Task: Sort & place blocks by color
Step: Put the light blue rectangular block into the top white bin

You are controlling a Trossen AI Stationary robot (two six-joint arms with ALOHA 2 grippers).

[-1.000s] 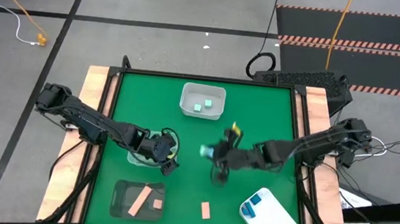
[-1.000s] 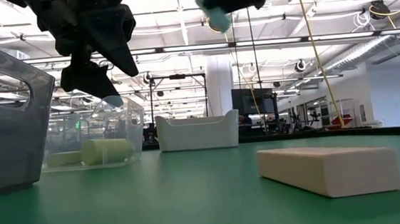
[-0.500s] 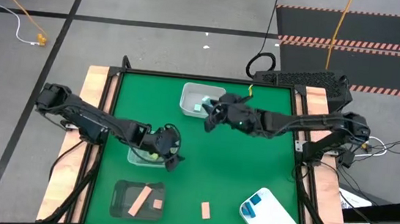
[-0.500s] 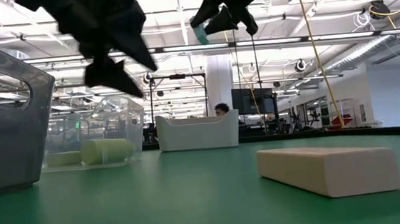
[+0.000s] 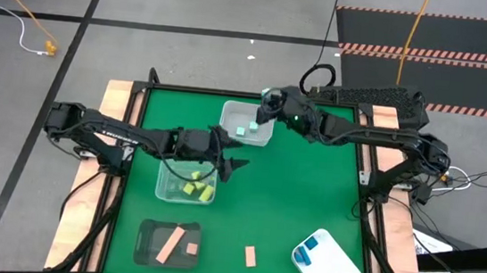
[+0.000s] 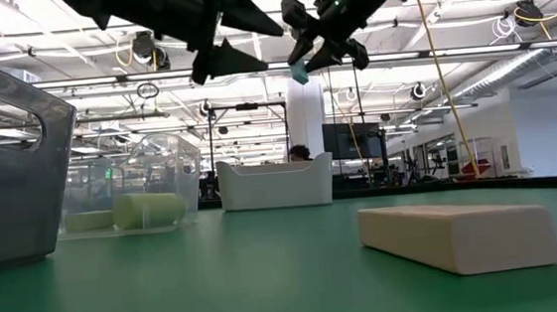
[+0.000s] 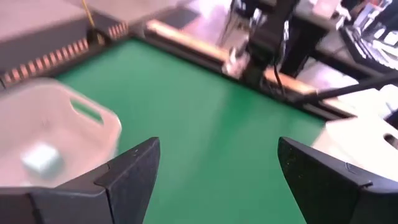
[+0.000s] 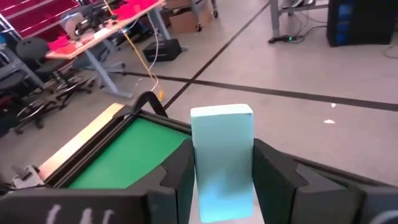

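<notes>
Now, green table (image 5: 308, 205): white tub (image 5: 246, 123) near far edge, mid-width, two mint blocks (image 5: 244, 129) inside. Clear tub (image 5: 185, 183) toward left edge holds yellow blocks (image 5: 194, 184). Dark tray (image 5: 166, 242) near front-left corner carries tan-pink ones; one tan bar (image 5: 250, 256) loose near front edge. Right gripper (image 5: 268, 98) pinches mint block (image 8: 222, 158) above white tub's far rim. We judge: centre over tub, lower, then release. Left gripper (image 5: 239, 165) spread wide, empty, between tubs.

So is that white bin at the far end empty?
No. The white bin already holds mint blocks, and the right tool holds another mint block above its rim.
</notes>
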